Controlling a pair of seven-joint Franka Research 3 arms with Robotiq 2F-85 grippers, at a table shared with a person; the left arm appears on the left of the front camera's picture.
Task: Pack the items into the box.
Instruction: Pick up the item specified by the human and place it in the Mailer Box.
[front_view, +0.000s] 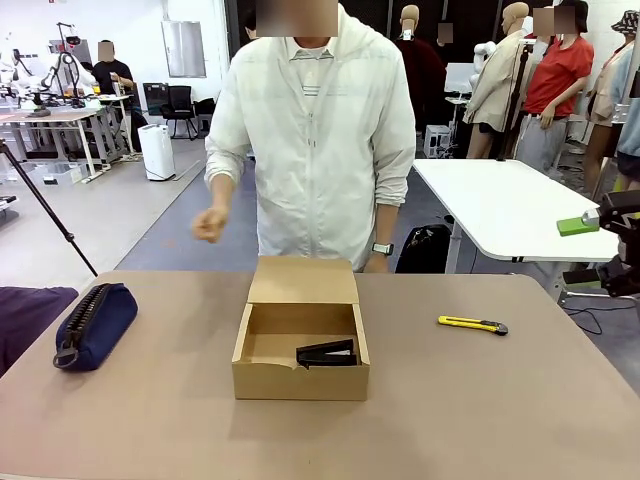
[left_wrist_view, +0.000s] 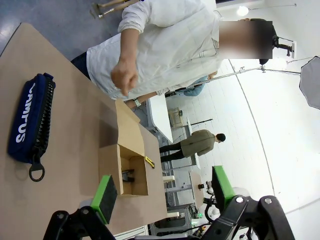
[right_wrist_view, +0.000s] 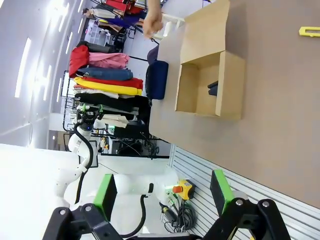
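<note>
Left gripper (left_wrist_view: 163, 192): jaws wide apart, green pads (left_wrist_view: 105, 196) facing each other, both bare. Right gripper (right_wrist_view: 163, 191): same condition, jaws wide apart, pads (right_wrist_view: 220, 190) bare. Seen from the front, its fingers (front_view: 578, 226) point sideways toward the robot's left, one finger above the other.

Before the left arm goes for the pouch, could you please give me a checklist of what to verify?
1. Lid of the box open: ok.
2. The stapler inside the box: ok.
3. The pouch packed: not ok; it lies on the table at the robot's left, outside the box.
4. The left gripper open and empty: ok.
5. The person's hand away from pouch and box: ok; held up in a fist, touching nothing.
6. The utility knife apart from the box: ok; on the table at the right.
</note>
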